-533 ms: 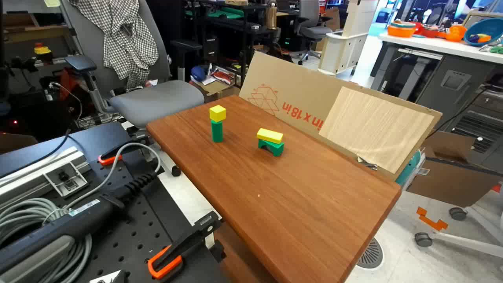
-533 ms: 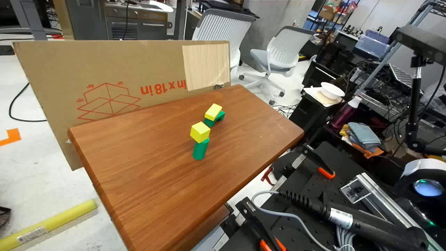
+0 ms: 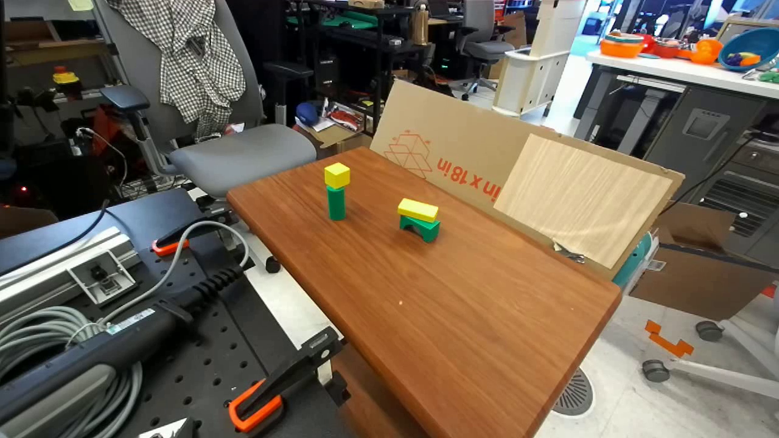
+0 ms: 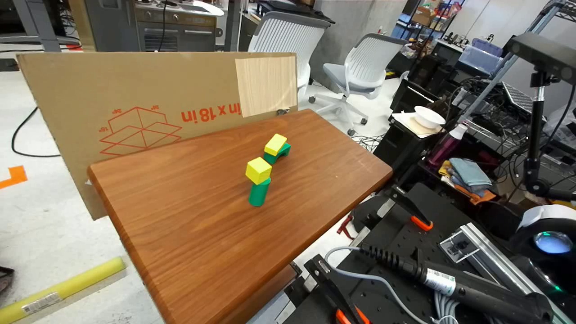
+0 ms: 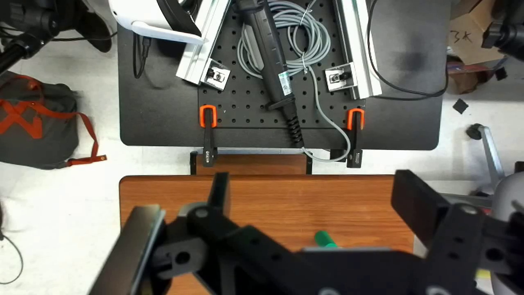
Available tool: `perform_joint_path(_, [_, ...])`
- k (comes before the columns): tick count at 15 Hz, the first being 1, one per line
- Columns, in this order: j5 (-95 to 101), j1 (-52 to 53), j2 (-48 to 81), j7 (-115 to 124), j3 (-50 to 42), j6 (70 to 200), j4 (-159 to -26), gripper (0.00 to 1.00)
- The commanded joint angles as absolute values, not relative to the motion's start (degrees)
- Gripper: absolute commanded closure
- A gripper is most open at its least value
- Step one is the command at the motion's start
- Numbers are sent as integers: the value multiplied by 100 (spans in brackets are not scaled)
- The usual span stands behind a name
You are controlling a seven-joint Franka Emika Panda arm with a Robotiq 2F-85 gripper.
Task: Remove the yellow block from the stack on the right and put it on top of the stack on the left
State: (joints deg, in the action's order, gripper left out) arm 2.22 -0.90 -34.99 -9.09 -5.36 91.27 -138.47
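So the yellow block [image 3: 418, 210] can be spotted just right of center in an exterior view, laid flat on the green arch [image 3: 429, 230], which is set feet-down on the counter [image 3: 487, 298]. Its long axis is pointed pretty much left to right there, angled slightly down-frame at the right end. In an exterior view, the yellow block [image 4: 275, 144] is seen slanted from lower left to upper right, twisted a touch off the arch's line by the looks of it. Left of it in both, the green cylinder [image 3: 336, 204] is stood upright, its top already taken up by a yellow cube [image 3: 337, 176]. Along the counter's upper right edge a cardboard sheet [image 3: 441, 131] is propped. The pincer [image 5: 307, 196] is released, spread wide across the bottom of the wrist view, with much of the counter blocked by it.
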Motion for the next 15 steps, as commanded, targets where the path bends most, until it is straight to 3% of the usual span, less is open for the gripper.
perform_joint_path(1, [209, -113, -3538, -886, -511, 9212, -13876, 0])
perform_joint_path(5, [99, -91, -3364, -973, -590, 9512, -13801, 0])
perform_joint_path(9, [298, -40, -2775, -1550, -706, 10969, -13922, 0])
perform_joint_path(15, [49, -112, -611, -1312, -712, 13278, -13670, 0])
